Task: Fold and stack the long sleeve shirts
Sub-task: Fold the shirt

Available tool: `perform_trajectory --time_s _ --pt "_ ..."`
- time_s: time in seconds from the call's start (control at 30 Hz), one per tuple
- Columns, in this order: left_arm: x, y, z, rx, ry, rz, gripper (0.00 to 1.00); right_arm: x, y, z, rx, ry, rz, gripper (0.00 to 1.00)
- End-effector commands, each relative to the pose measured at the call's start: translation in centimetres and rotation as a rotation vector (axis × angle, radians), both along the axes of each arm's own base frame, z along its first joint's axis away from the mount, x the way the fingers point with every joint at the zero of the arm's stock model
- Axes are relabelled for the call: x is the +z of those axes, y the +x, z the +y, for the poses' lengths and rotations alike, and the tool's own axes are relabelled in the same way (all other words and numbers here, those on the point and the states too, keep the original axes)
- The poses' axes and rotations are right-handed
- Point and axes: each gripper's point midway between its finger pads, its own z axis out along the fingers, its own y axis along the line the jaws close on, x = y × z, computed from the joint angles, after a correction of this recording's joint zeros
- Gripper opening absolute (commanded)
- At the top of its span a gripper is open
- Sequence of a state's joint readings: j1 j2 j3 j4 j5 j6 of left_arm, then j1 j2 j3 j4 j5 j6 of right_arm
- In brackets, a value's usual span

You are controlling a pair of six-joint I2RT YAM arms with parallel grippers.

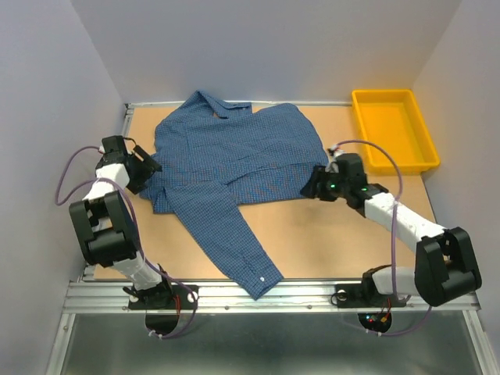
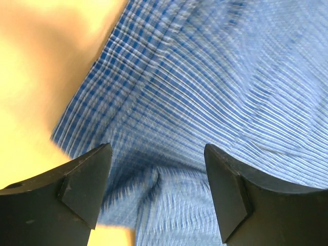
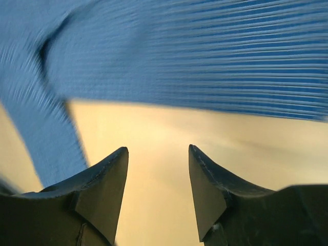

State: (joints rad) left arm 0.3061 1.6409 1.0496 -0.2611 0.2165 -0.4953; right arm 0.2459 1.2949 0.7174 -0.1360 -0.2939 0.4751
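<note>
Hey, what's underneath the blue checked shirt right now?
Only the tan table shows around the shirt, which lies spread out on it. Anything beneath the cloth is covered, so I cannot tell.

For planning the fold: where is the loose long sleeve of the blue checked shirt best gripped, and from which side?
Probably the white-buttoned cuff, approached from the near edge: the blue checked sleeve lies flat and straight, ending there.

Shirt [image 1: 234,152] lies spread on the worktop [image 1: 336,234], collar toward the far edge, one sleeve [image 1: 234,242] trailing to the near edge. Tray [image 1: 394,94] sits far right, apart. Left gripper [image 1: 154,166] is at the shirt's left edge, right gripper [image 1: 308,187] at its right.
</note>
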Motion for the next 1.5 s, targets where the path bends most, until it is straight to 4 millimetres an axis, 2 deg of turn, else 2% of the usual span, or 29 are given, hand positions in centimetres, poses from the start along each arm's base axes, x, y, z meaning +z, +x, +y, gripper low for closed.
perform_trajectory --time_s 0.0,0.03,0.07,0.1,0.13,0.2,0.23,0.3,0.33,0.4,0.43,0.47,0.57,0.7,0.97,1.03,1.07,1.1,1.17,1.2,1.3,1.37,1.47 --pt "6.3 -1.0 1.3 0.009 0.121 -0.125 0.86 1.3 -4.1 5.7 0.339 -0.196 -0.085 0.57" --pt "6.8 -1.3 1.3 0.01 0.134 -0.133 0.86 0.9 -6.5 8.1 0.442 -0.234 -0.088 0.58" --pt "7.9 -1.7 1.4 0.014 0.159 -0.163 0.88 0.8 -7.5 9.1 0.489 -0.257 -0.092 0.59" --pt "7.7 -2.4 1.6 0.026 0.176 -0.152 0.89 0.1 -8.6 10.0 0.544 -0.294 -0.085 0.59" --pt "8.1 -2.7 1.7 0.029 0.19 -0.162 0.91 0.2 -10.6 12.1 0.629 -0.321 -0.106 0.59" --pt "8.7 -3.4 1.9 0.036 0.225 -0.193 0.94 -1.3 -13.0 13.5 0.723 -0.392 -0.082 0.59" --pt "8.8 -3.6 2.0 0.038 0.233 -0.202 0.94 -1.5 -15.2 15.0 0.803 -0.412 -0.098 0.59" --pt "9.0 -3.9 1.8 0.04 0.241 -0.23 0.94 -1.8 -16.4 16.2 0.843 -0.466 -0.121 0.59" --pt "9.0 -4.1 1.8 0.041 0.242 -0.236 0.94 -2.8 -17.8 16.9 0.889 -0.501 -0.119 0.59" --pt "9.1 -4.3 1.5 0.038 0.248 -0.267 0.94 -2.9 -18.7 18.1 0.922 -0.509 -0.127 0.59" --pt "9.2 -4.4 1.5 0.035 0.253 -0.277 0.94 -3.8 -19.5 18.6 0.946 -0.537 -0.121 0.59" --pt "9.4 -4.7 1.3 0.033 0.26 -0.297 0.94 -3.5 -19.6 19.3 0.955 -0.538 -0.135 0.59" --pt "9.9 -5.1 1.0 0.022 0.284 -0.336 0.94 -4.0 -21.0 20.4 1.002 -0.547 -0.139 0.57" --pt "9.2 -5.4 0.5 0.004 0.311 -0.347 0.94 -4.6 -23.3 21.5 1.084 -0.564 -0.122 0.56" --pt "7.9 -5.4 -0.1 -0.012 0.301 -0.331 0.94 -7.3 -24.8 21.0 1.159 -0.608 -0.039 0.56" --pt "8.0 -5.2 0.0 -0.011 0.302 -0.333 0.94 -8.0 -24.8 20.9 1.161 -0.627 -0.019 0.53" --pt "7.9 -5.2 0.1 -0.009 0.304 -0.33 0.94 -8.1 -24.8 20.9 1.165 -0.629 -0.019 0.48" --pt "7.9 -5.1 0.0 -0.011 0.303 -0.332 0.94 -8.1 -24.8 21.0 1.162 -0.634 -0.019 0.37" --pt "7.9 -5.1 0.0 -0.01 0.303 -0.328 0.94 -8.2 -24.5 20.8 1.154 -0.655 -0.023 0.23" --pt "7.8 -5.1 0.1 -0.011 0.304 -0.328 0.94 -7.8 -24.2 21.0 1.151 -0.66 -0.036 0.12" --pt "7.8 -5.0 0.0 -0.014 0.3 -0.328 0.94 -6.7 -22.6 20.1 1.103 -0.739 -0.088 0.02" --pt "7.8 -4.9 -0.1 -0.015 0.294 -0.328 0.94 -4.8 -20.6 19.4 1.047 -0.818 -0.156 0.01" --pt "7.8 -4.9 -0.1 -0.016 0.293 -0.328 0.94 -2.0 -17.8 19.3 0.986 -0.847 -0.207 0.01"
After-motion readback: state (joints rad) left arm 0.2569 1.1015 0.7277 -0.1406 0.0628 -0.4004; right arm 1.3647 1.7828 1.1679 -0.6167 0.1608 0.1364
